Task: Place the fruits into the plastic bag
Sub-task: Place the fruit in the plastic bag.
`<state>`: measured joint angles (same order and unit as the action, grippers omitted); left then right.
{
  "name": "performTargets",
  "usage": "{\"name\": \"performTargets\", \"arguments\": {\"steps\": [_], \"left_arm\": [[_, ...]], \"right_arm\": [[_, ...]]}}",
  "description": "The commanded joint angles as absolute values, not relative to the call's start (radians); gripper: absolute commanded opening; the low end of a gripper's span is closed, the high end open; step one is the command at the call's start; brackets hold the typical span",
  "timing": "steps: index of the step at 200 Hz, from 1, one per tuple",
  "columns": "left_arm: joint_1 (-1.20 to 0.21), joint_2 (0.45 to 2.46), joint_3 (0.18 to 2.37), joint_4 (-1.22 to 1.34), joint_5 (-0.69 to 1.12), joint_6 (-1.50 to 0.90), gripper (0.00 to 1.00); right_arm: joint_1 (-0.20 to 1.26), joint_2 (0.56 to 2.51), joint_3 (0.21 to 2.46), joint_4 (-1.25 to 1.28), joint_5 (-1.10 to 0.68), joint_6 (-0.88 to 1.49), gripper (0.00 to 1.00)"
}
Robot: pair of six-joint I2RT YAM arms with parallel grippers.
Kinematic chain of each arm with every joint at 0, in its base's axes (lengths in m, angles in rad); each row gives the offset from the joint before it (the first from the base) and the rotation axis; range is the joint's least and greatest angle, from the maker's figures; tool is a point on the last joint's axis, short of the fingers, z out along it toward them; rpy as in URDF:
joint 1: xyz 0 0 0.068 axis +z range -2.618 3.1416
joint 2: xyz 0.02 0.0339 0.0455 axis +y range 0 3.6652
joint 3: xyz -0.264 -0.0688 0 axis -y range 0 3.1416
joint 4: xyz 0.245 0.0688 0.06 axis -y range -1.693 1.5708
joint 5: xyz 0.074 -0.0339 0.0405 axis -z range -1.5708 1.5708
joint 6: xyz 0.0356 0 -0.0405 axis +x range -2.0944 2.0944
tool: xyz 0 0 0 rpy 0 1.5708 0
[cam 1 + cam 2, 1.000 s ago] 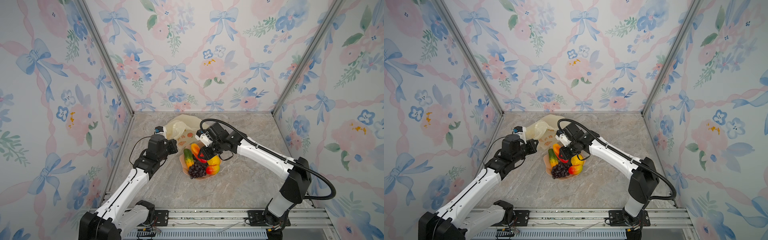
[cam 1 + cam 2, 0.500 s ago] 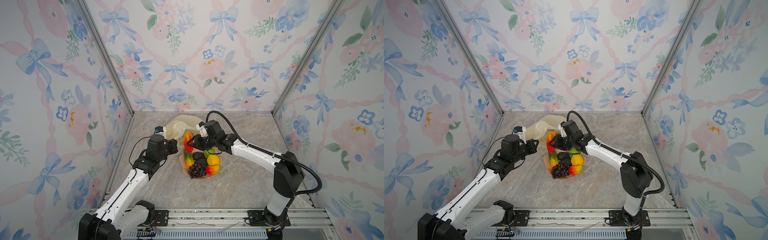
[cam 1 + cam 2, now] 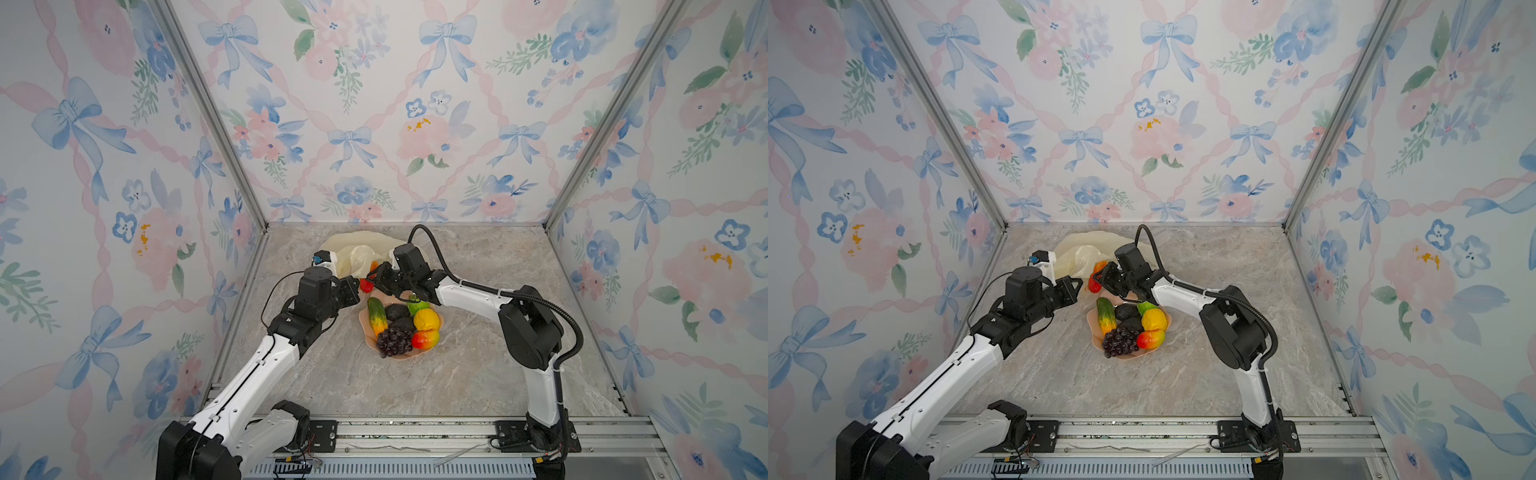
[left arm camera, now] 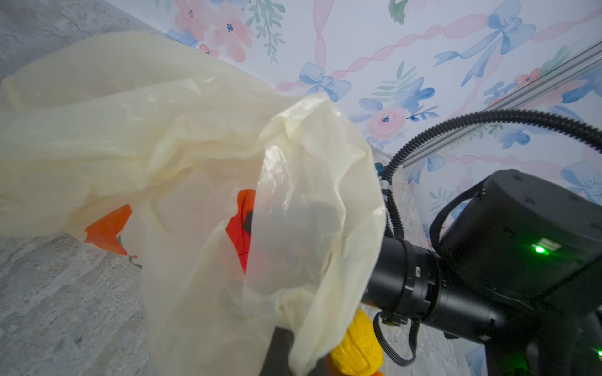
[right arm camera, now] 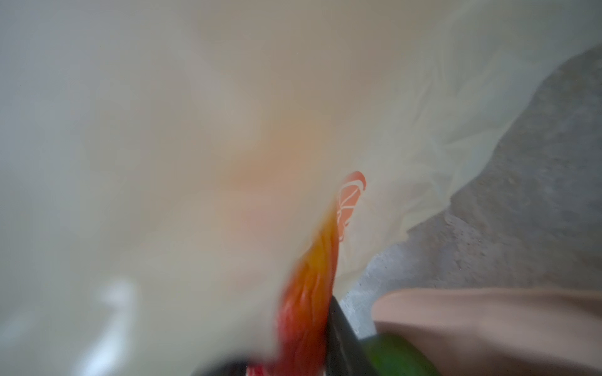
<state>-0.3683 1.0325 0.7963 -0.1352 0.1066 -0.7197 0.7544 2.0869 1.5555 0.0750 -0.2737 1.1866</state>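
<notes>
Progress looks early: right gripper (image 3: 376,279) jaws, partly closed, clamp one long red-orange fruit (image 3: 366,286) at the mouth of the plastic bag (image 3: 357,249), lying far-left of the bowl (image 3: 409,356) where the other fruits (image 3: 426,320) wait. Left gripper (image 3: 354,291) jaws pinch the bag's rim, fully closed. Both wrist views show the fruit past the rim; only top views show the whole bowl.

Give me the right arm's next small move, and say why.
Probably ease the fruit a little deeper into the plastic bag, then let go. The right gripper holds it just at the bag's mouth, which the left gripper pinches up, and the left wrist view shows it partly behind the film.
</notes>
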Motion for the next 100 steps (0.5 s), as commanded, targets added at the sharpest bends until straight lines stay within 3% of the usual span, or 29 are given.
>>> {"name": "performTargets", "arguments": {"steps": [1,100], "left_arm": [[-0.373,1.034,0.834,-0.105,0.118,-0.729,0.00],[-0.413,1.105,0.893,-0.047,0.187,-0.745,0.00]], "right_arm": [[0.749,2.128,1.615,0.113,-0.231,1.231,0.33],[0.747,2.233,1.787,0.057,-0.085,1.264,0.33]]}}
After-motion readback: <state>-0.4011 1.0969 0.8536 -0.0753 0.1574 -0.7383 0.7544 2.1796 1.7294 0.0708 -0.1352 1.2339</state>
